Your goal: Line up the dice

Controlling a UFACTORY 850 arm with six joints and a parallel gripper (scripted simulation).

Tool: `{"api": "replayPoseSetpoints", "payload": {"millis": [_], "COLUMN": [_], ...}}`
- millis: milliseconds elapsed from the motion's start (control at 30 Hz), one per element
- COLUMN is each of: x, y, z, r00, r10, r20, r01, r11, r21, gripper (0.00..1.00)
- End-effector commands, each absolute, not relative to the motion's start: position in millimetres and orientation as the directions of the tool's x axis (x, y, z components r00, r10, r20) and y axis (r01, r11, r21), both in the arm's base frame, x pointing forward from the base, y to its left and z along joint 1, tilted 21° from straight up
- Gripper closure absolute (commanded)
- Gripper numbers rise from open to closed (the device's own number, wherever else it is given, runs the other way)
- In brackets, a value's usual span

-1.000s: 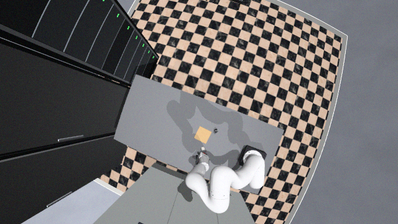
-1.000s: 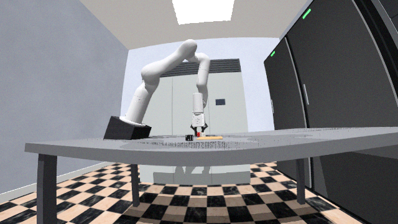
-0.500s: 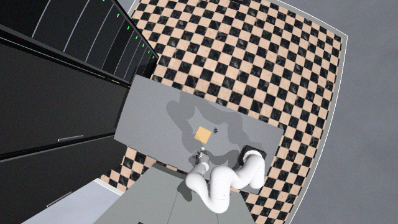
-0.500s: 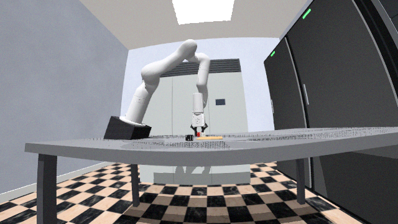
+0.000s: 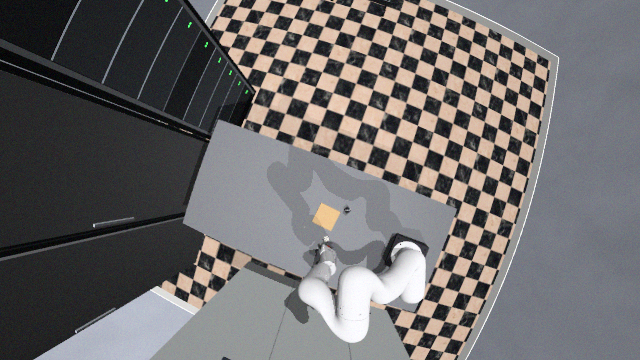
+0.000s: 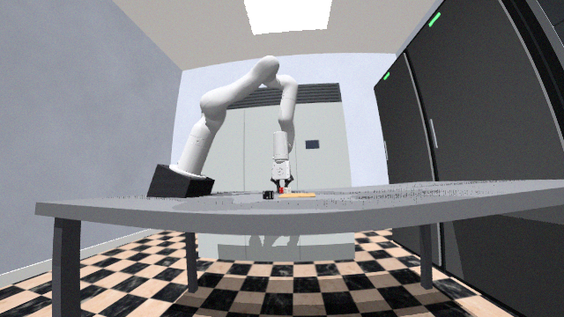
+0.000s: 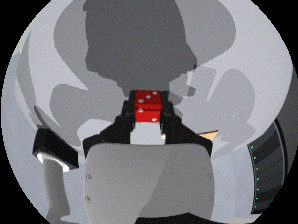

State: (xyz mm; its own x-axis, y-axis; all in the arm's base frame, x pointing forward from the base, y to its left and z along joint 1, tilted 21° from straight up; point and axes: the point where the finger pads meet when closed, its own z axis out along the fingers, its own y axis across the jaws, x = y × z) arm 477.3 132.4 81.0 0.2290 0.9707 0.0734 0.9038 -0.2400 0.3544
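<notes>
My gripper is shut on a red die low over the grey table, just off the near edge of the orange mat. In the wrist view the die's face shows white pips, and a sliver of the mat shows at the right. A small white thing, which may be a white die, sits right beside the fingers. A black die lies on the table beside the mat, apart from it.
The robot's black base stands on the table's edge near the mat. Tall dark cabinets run along one side of the table. The floor is checkered.
</notes>
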Motion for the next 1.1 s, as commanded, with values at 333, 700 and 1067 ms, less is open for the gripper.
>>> {"api": "replayPoseSetpoints", "payload": {"millis": [333,700,1067], "x": [477.7,477.7,473.5], "y": [132.6,132.6,132.7], "z": [81.5,81.5,92.3], "r00": [0.229,0.229,0.229], "r10": [0.971,0.971,0.971], "r20": [0.074,0.074,0.074], "r01": [0.903,0.903,0.903], "r11": [-0.24,-0.24,-0.24], "r21": [0.355,0.355,0.355], "gripper": [0.73,0.73,0.73]}}
